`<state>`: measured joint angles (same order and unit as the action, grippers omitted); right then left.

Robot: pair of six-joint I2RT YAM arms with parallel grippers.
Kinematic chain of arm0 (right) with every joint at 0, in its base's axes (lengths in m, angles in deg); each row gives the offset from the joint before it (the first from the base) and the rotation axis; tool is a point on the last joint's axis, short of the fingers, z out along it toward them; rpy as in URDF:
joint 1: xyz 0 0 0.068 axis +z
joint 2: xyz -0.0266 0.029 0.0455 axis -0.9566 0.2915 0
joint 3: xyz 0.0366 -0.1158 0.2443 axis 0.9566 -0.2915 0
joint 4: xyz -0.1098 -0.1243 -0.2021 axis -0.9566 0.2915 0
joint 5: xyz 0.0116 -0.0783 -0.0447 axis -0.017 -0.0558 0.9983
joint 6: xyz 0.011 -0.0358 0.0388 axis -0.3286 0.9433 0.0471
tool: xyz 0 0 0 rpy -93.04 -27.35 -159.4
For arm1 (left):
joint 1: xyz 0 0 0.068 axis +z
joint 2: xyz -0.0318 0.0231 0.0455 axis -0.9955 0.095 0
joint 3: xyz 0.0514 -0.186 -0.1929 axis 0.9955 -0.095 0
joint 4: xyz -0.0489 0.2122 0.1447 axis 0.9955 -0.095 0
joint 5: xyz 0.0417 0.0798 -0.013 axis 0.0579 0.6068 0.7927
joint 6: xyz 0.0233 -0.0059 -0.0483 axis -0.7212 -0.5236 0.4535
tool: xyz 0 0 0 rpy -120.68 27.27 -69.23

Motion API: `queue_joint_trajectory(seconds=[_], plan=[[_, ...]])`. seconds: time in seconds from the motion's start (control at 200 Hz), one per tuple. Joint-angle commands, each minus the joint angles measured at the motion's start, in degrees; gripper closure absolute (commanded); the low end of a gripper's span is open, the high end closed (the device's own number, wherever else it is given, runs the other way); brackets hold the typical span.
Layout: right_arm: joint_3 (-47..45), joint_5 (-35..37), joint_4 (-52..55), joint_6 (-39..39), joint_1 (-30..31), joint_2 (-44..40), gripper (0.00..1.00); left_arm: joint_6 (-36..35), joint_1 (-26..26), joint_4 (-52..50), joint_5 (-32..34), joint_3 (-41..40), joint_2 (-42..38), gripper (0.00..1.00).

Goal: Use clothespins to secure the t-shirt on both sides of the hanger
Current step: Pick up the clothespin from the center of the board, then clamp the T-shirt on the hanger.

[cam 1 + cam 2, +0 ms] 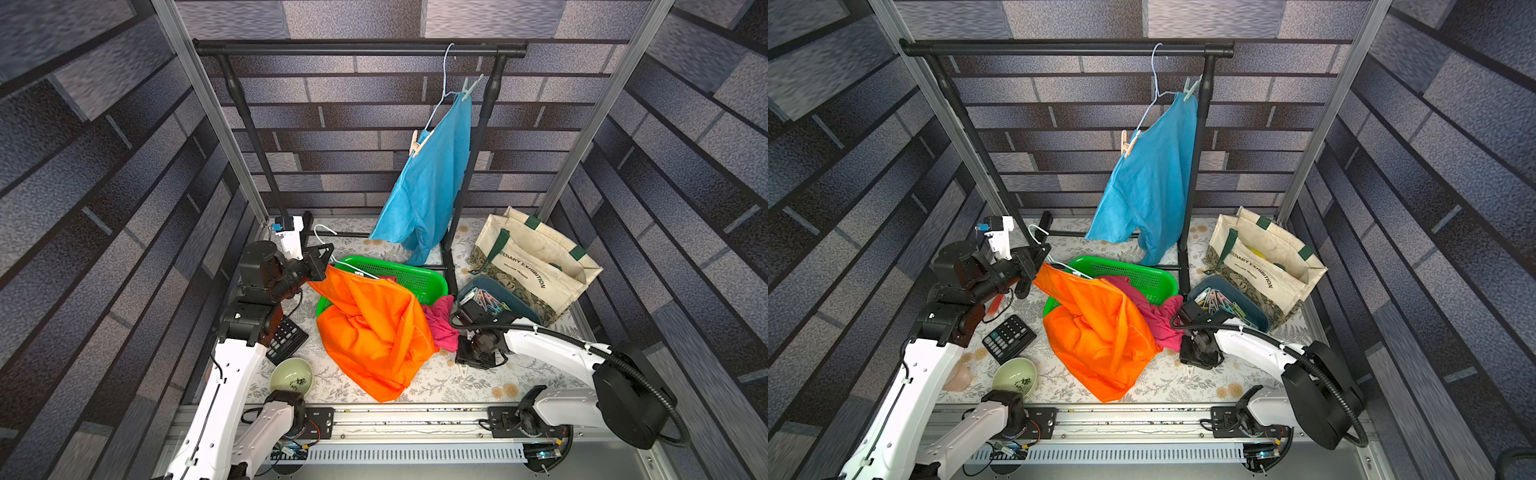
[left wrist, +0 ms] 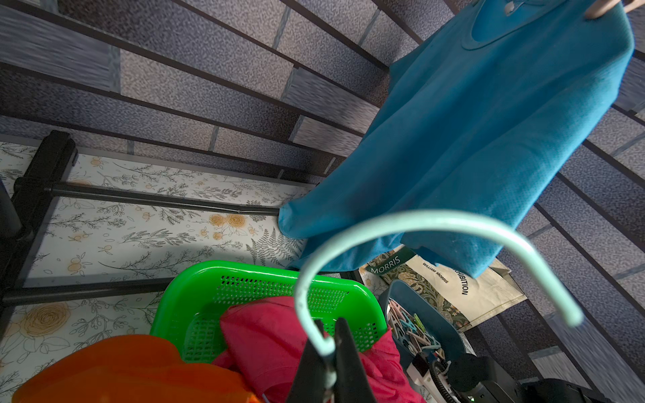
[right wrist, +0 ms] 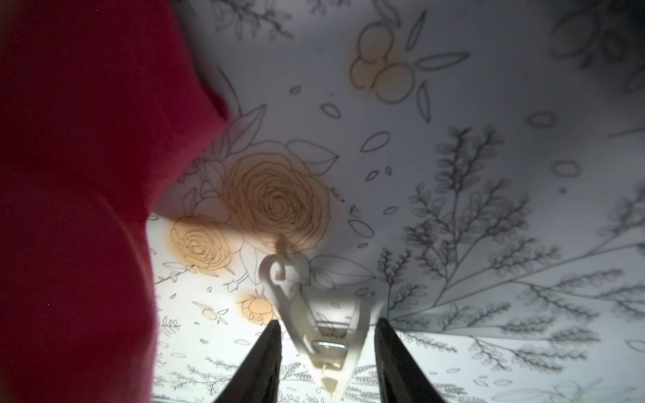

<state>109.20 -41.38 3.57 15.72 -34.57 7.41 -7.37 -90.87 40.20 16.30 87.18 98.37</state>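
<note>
Close spread right end effector (image 3: 328, 323) on white clothespin (image 3: 296, 314) lying on desk (image 3: 453, 104) between its jaws, long axis along the approach line; leave farther left end effector (image 2: 330, 349) pinching hanger (image 2: 401, 223).

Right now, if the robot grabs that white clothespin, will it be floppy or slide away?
Probably stiff: the clothespin looks like hard plastic with a metal spring. Small and thin, so likely light. It lies on the smooth table between the right gripper's open jaws, so a nudge might slide it, not roll it.
</note>
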Motion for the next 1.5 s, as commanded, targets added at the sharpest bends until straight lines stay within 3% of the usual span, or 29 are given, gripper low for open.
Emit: queue_joint_trajectory(seconds=[0.0,0.105,0.351,0.706,0.892,0.992,1.152,1.318,1.493], plan=[[-0.8,3.9,-0.7,0.4,-0.6,1.4,0.56,1.2,0.2,2.5,-0.6,1.3,-0.6,1.00],[-1.4,3.3,-2.1,0.3,-0.7,2.4,0.56,1.3,0.2,2.6,-0.7,1.3,-0.6,1.00],[-0.3,3.4,-0.9,0.2,-0.7,-0.1,0.81,1.3,0.2,2.2,-0.4,1.6,-1.0,1.00],[12.3,13.4,11.2,5.6,-0.8,-14.8,0.89,1.4,-0.3,2.1,-0.3,2.6,0.0,1.00],[21.3,16.1,10.1,12.4,-0.8,-18.9,0.94,0.2,-2.1,1.4,0.5,3.7,1.1,1.00],[26.2,12.4,4.7,17.6,-0.7,-20.2,0.97,-1.8,-3.7,-0.3,0.7,5.1,2.3,1.00],[31.9,0.5,-7.7,23.0,-0.7,-21.7,0.99,-6.0,-6.2,-4.0,0.1,8.4,4.5,1.00],[32.7,-12.0,-23.9,20.3,-0.4,-22.3,1.00,-6.8,-6.9,-5.0,-0.6,10.1,5.6,1.00],[33.7,-15.0,-26.9,20.2,3.8,-20.4,1.00,-6.7,-7.2,-5.2,-0.2,10.7,6.1,1.00]])
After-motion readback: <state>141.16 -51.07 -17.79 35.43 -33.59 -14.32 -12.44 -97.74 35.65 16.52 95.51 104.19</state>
